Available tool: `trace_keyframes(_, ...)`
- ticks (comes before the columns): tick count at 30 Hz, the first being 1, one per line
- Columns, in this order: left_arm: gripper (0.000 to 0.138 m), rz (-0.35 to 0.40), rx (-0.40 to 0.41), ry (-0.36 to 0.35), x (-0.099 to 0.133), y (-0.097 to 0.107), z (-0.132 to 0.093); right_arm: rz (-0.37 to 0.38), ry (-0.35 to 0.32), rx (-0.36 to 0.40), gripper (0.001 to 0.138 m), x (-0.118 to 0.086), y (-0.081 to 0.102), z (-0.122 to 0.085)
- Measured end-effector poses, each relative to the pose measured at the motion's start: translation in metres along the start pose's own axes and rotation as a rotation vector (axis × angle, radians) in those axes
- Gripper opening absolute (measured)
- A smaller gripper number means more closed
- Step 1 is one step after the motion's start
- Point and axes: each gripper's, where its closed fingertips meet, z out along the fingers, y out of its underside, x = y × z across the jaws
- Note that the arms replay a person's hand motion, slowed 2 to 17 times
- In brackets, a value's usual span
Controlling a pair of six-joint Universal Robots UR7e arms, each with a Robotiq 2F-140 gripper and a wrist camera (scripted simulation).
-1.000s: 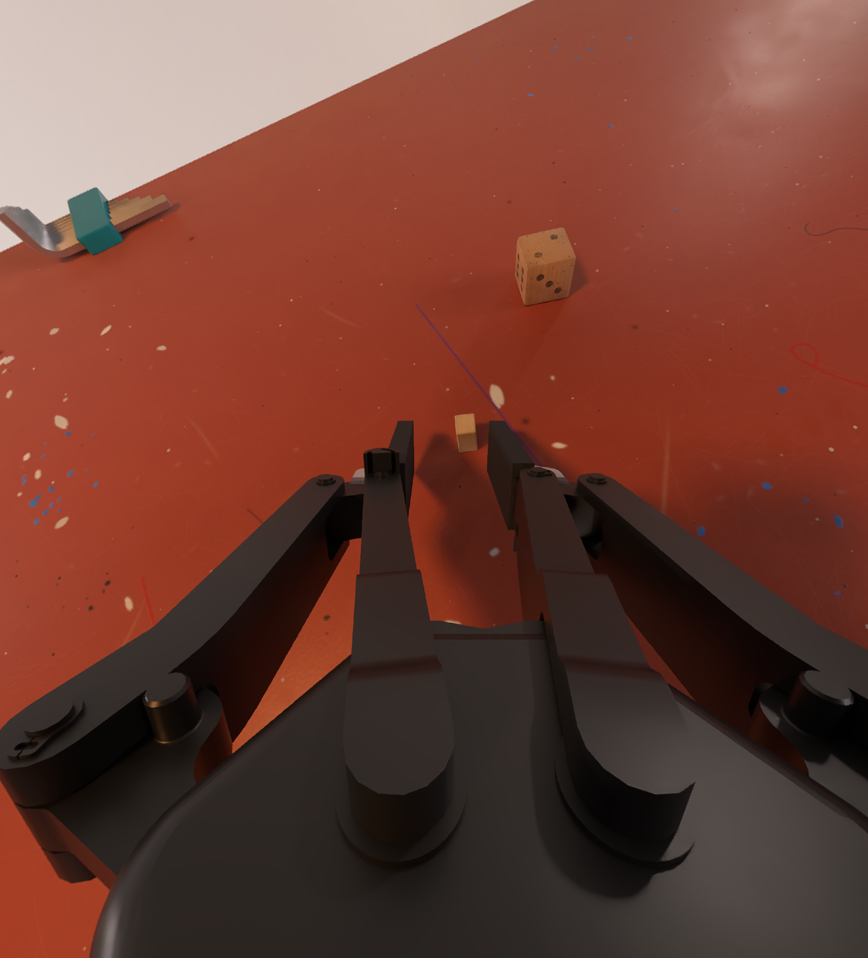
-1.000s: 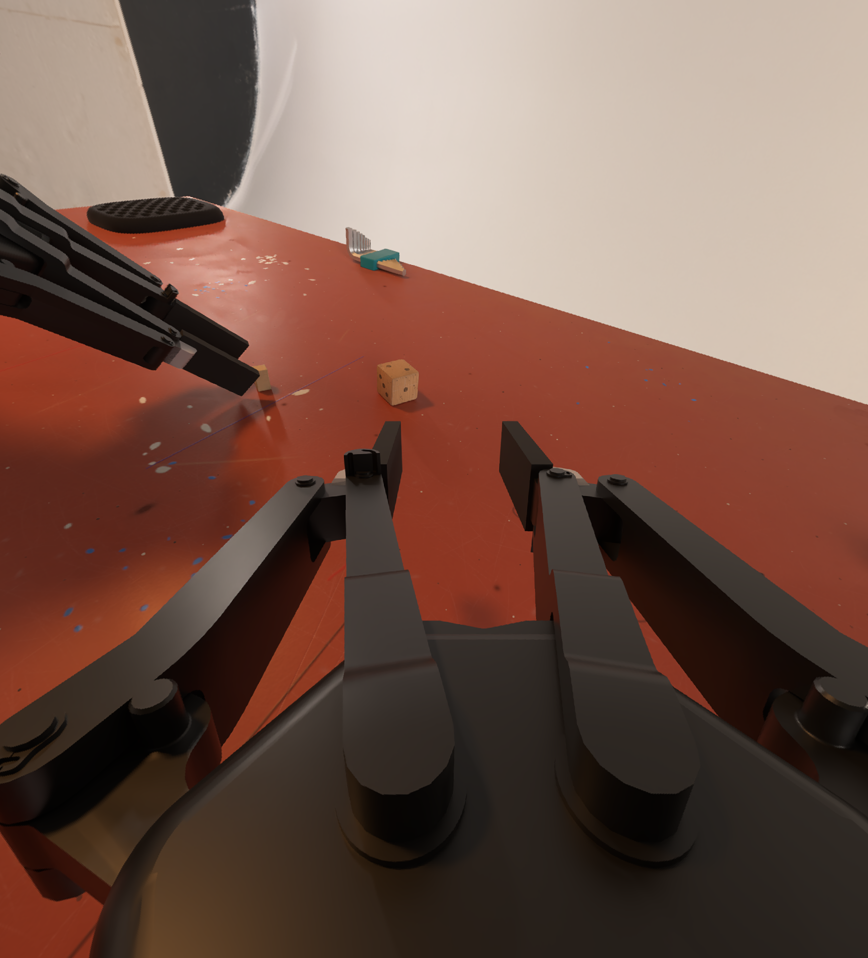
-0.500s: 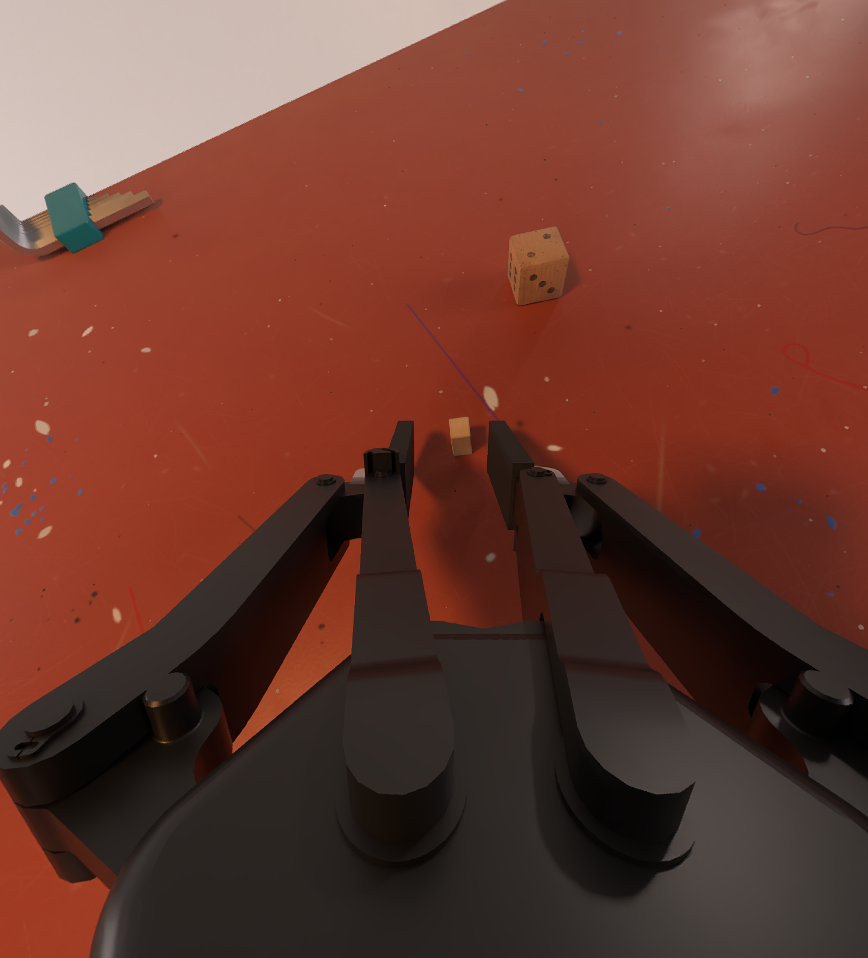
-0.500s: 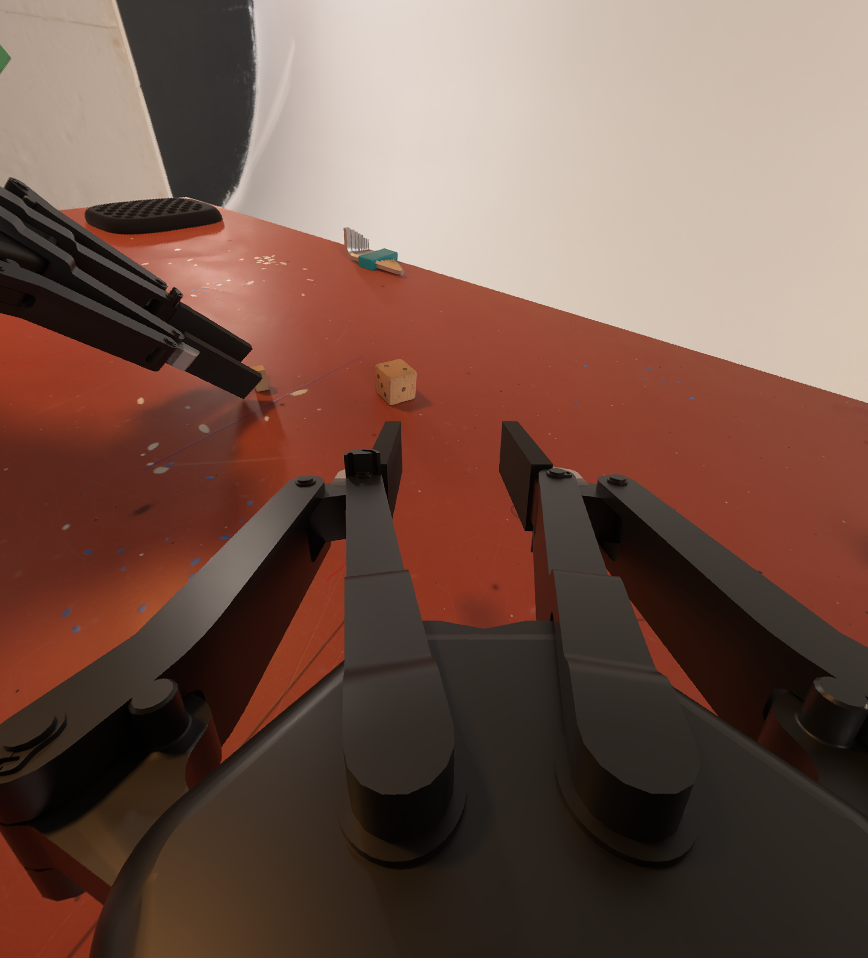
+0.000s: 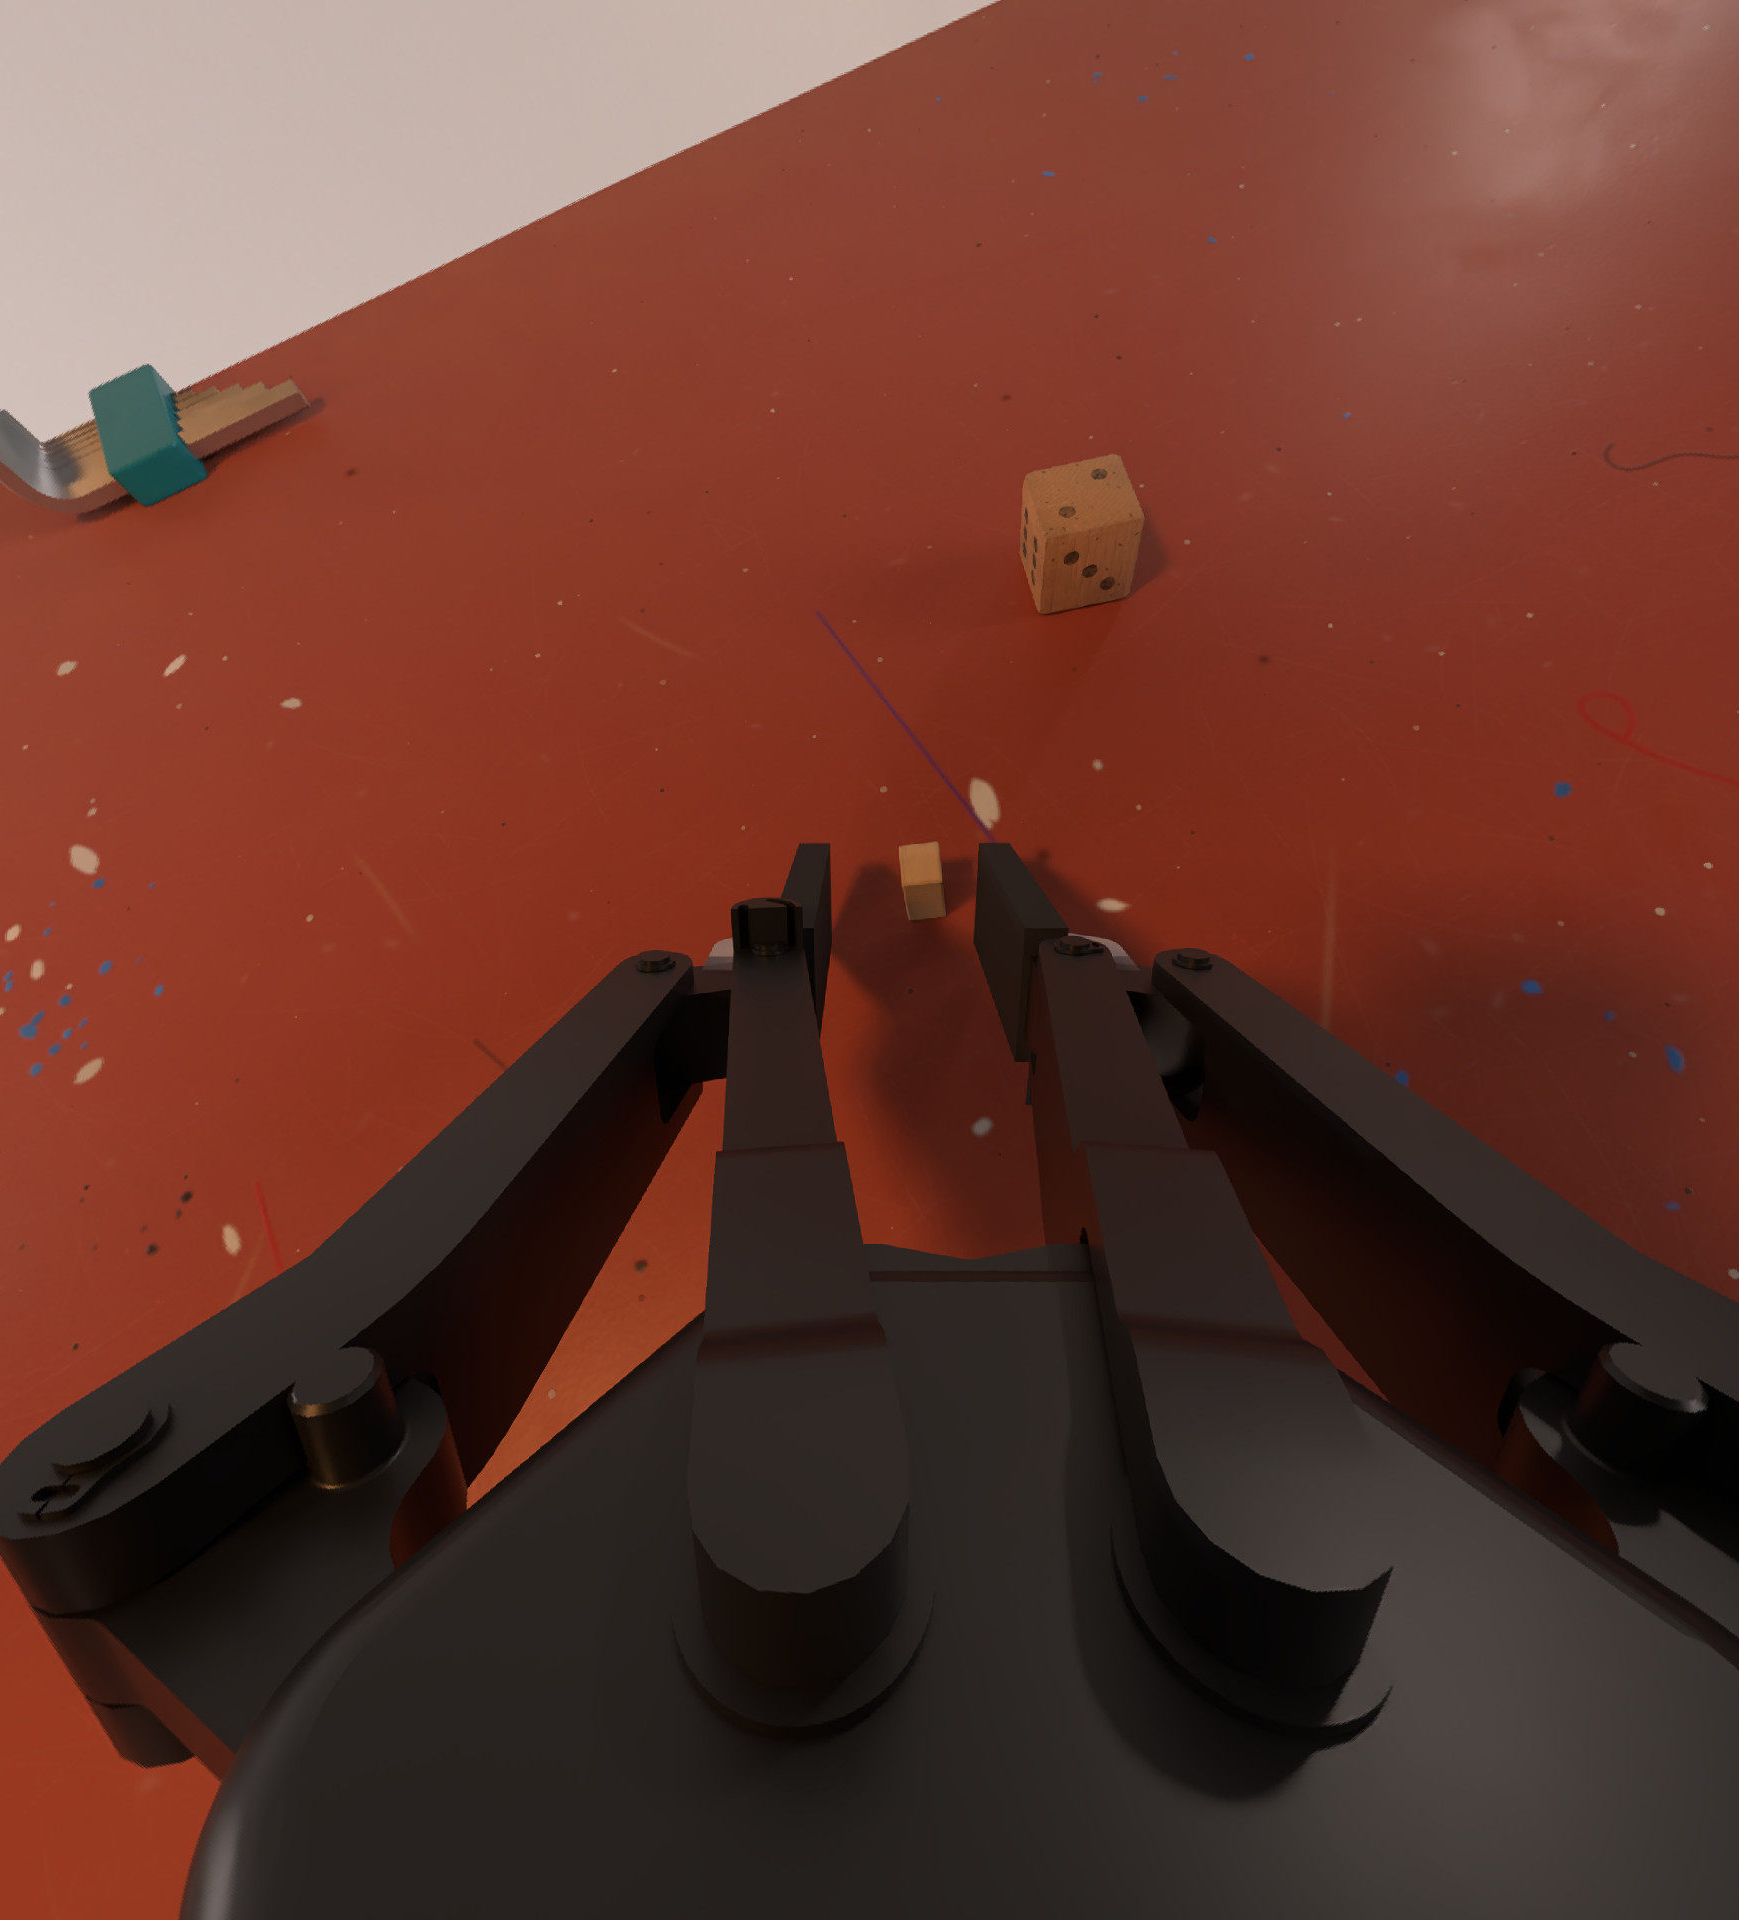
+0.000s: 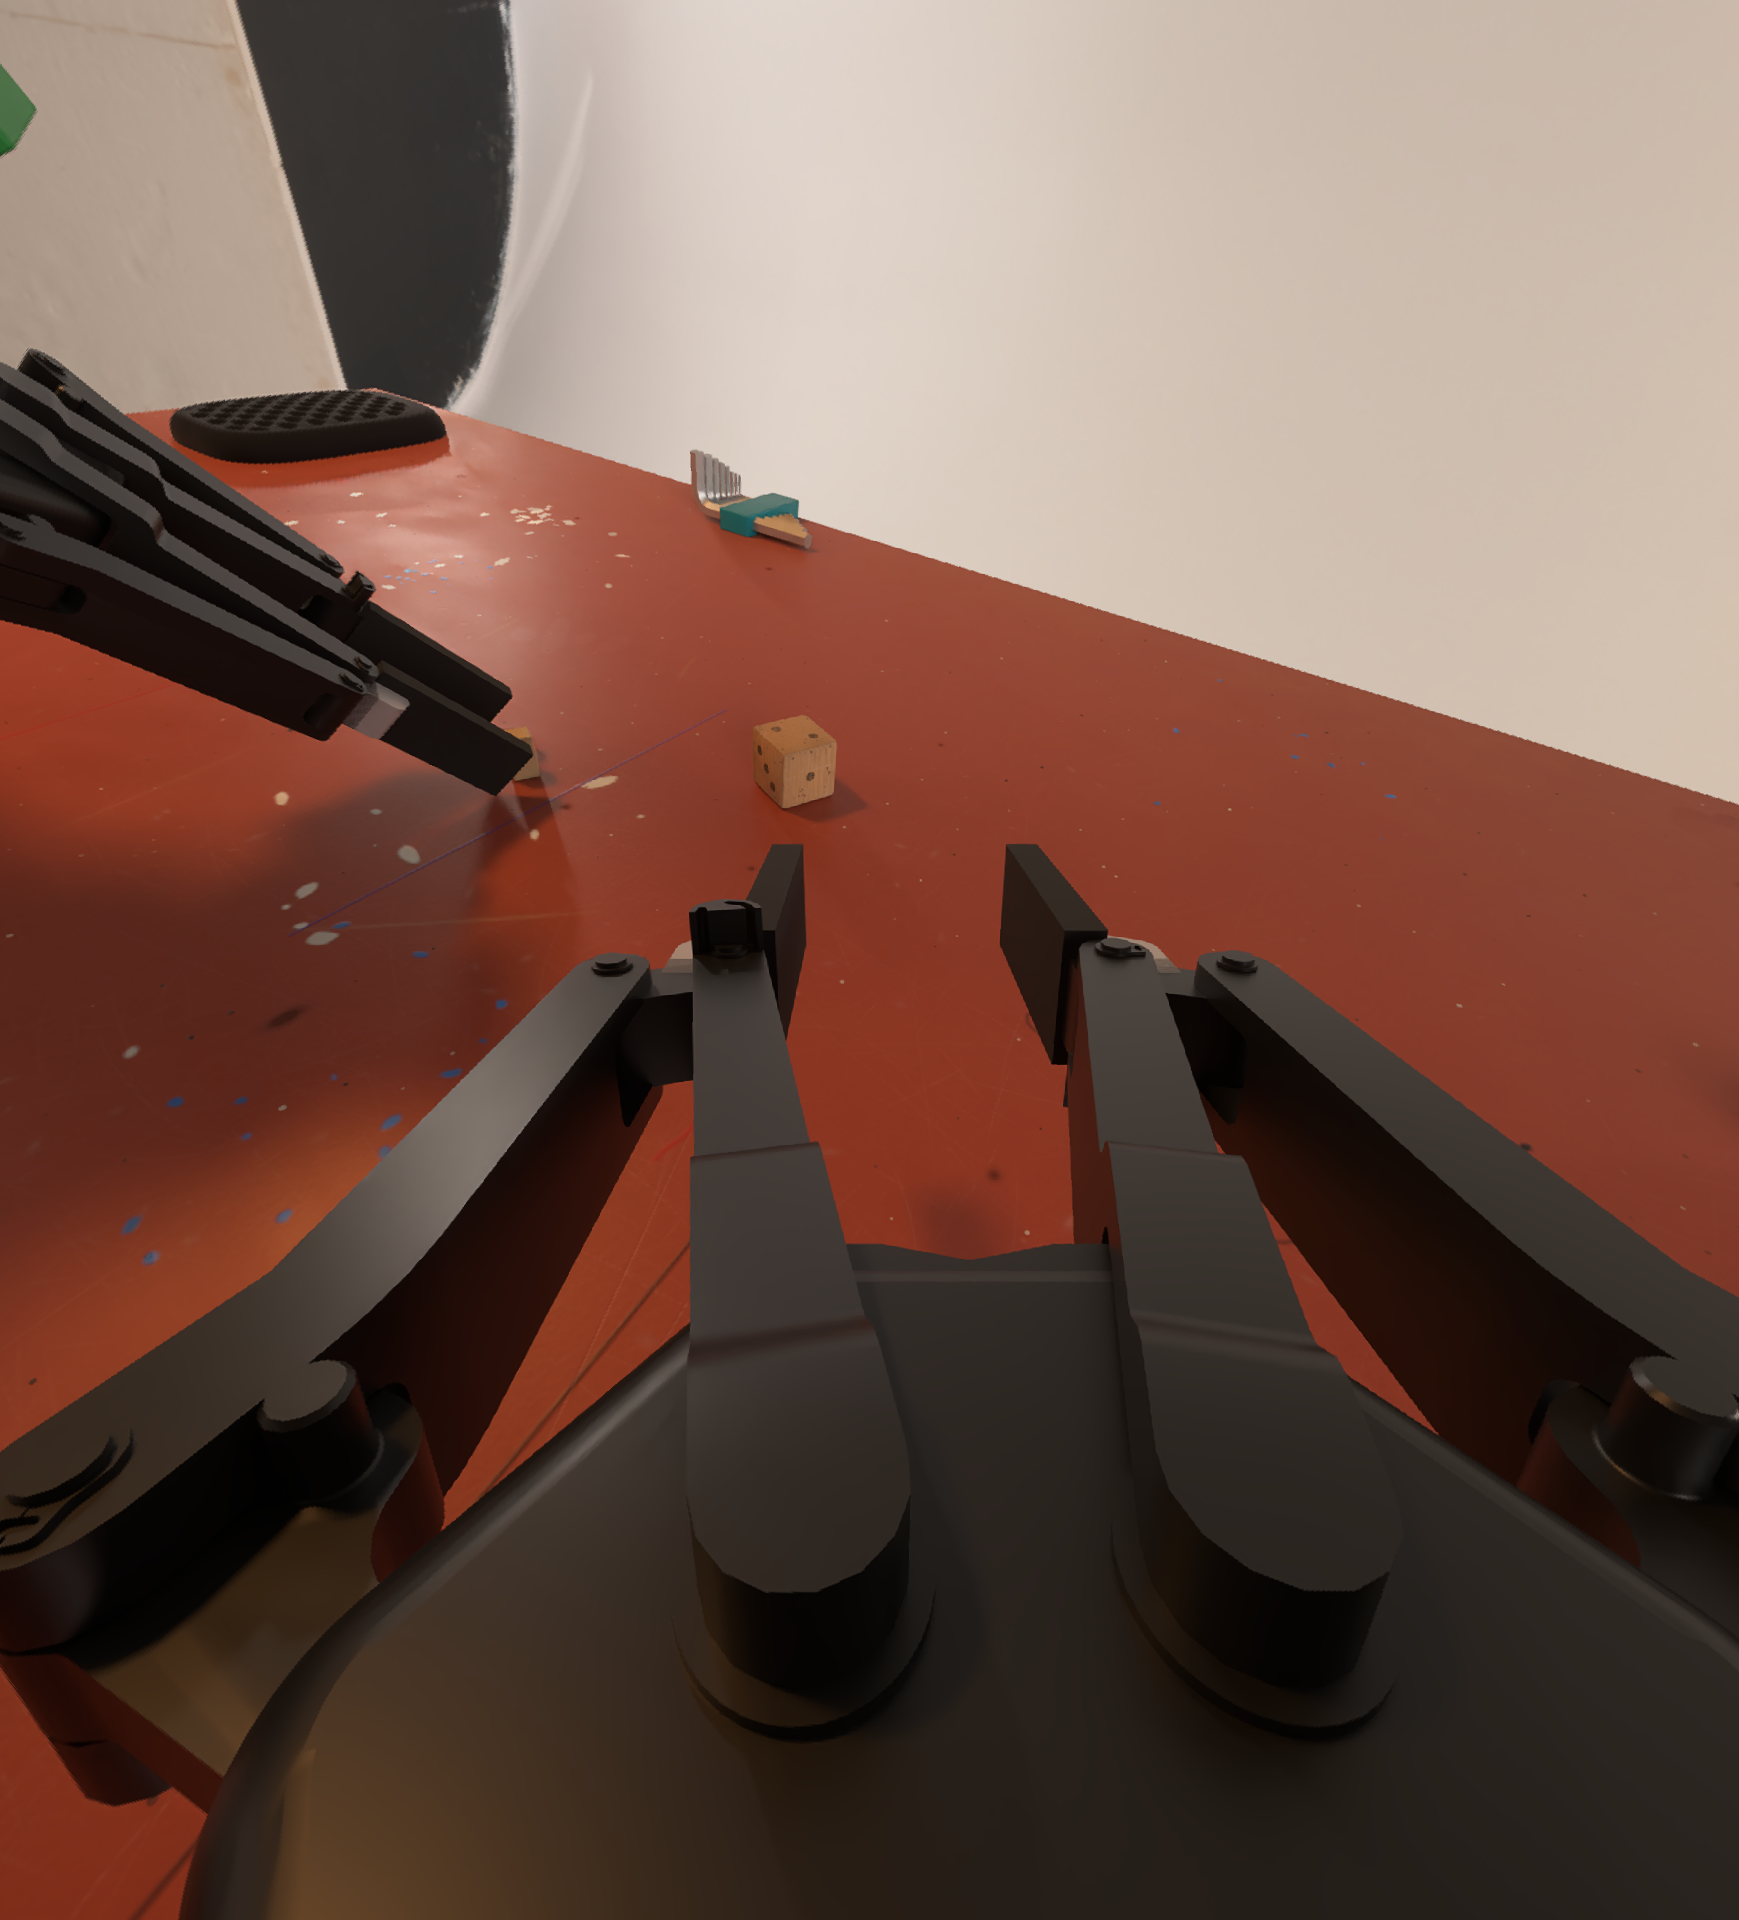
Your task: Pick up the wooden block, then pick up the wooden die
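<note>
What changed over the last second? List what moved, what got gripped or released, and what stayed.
The left pincer crept forward: the wooden block now sits between its fingertips, gaps on both sides, still on the red table. Nothing gripped or released. The right pincer stayed open and hovering; the wooden die and the hex key set have not moved.

Both end effectors low, angled downward.
Left end effector (image 5: 904,883) fingers parted, reaching toward 12 o'clock; right end effector (image 6: 901,904) spread wider, nothing between the pads.
</note>
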Motion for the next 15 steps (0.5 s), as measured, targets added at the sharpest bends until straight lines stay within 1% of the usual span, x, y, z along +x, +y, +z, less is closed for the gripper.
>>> trace_keyframes(15,0.037,-0.015,-0.002,-0.005,-0.0007,-0.0009,0.0014,0.002,-0.001,-0.001,0.051,0.0003,0.0006,0.0004)
